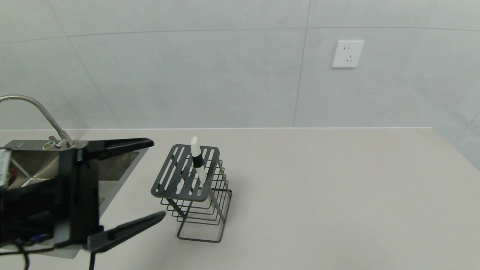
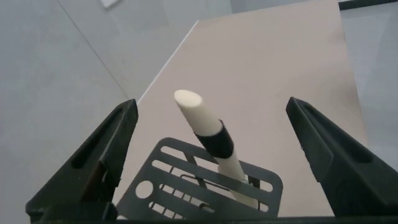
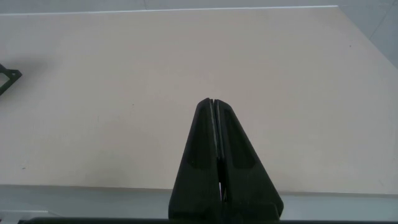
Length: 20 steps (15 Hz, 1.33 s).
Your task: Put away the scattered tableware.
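Left tool (image 1: 158,178) gapes beside rack (image 1: 176,176) — utensil (image 1: 197,159) slotted in; right tool (image 3: 213,102) closed.

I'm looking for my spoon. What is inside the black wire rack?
One white handle with a black band pokes up, tilted, through the slotted top of the rack. Its lower end is mostly covered by that top and the wires, so I can't tell if it's a spoon.

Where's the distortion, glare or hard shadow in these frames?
Head view: the wall tile seams bow, so there is wide-angle bend. The light is flat, and the rack casts only a faint soft shadow on the countertop. The steel sink reflects a little. Left wrist view: the fingers read as dark silhouettes against the bright countertop. Right wrist view: even light, no glare.
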{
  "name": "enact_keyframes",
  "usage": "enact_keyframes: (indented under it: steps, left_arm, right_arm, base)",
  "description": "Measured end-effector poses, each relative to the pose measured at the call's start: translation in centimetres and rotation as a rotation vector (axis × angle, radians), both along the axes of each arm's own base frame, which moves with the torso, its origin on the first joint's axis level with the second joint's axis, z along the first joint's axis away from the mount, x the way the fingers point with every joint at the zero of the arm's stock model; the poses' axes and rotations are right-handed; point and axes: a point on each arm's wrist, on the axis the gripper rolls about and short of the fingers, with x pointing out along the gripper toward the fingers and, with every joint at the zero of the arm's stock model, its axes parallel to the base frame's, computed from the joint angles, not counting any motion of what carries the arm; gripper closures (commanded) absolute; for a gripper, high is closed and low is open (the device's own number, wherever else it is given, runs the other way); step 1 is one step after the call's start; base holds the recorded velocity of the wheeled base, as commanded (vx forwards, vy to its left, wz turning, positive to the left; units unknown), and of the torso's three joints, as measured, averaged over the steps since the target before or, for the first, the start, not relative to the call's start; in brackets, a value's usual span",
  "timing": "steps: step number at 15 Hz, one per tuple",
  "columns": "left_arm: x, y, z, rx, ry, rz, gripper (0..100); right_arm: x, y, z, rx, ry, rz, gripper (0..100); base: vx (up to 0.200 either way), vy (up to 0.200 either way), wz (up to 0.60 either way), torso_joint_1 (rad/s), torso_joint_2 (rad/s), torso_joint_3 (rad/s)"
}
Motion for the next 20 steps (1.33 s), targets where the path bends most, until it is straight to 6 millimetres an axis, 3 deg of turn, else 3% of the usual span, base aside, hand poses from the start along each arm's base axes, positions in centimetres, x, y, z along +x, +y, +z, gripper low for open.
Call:
enact_keyframes:
  steps: [4,6,8,10,14,15,20]
  left_arm:
    - [-10.2,1.2,0.2,-0.127,0.098,0.022,0]
    - [-14.8,1.6,-1.3,-0.183,0.174,0.053,0]
    - [-18.0,1.6,-3.9,-0.208,0.231,0.099,0]
    - [-18.8,1.7,-7.3,-0.234,0.27,0.222,0]
    - [-18.4,3.2,-11.1,-0.335,0.239,1.026,0]
    - [-18.5,3.4,-11.9,-0.326,0.262,1.117,0]
    - [-18.9,3.5,-12.9,-0.317,0.283,1.118,0]
  right_arm:
    - [0.0,0.0,0.0,0.0,0.0,0.001,100]
    - [0.0,0.0,0.0,0.0,0.0,0.001,100]
    - [0.0,0.0,0.0,0.0,0.0,0.003,100]
    - [0.0,0.0,0.0,0.001,0.0,0.002,100]
    - [0.0,0.0,0.0,0.001,0.0,0.001,100]
    - [0.0,0.0,0.0,0.001,0.0,0.001,100]
    - [0.0,0.0,0.0,0.001,0.0,0.001,100]
  base:
    - [0.0,0.0,0.0,0.0,0.0,0.0]
    - [0.0,0.0,0.0,0.0,0.0,0.0]
    - [0.0,0.0,0.0,0.0,0.0,0.0]
    - [0.0,0.0,0.0,0.0,0.0,0.0]
    - [0.0,0.0,0.0,0.0,0.0,0.0]
    - [0.0,0.0,0.0,0.0,0.0,0.0]
    - [0.0,0.0,0.0,0.0,0.0,0.0]
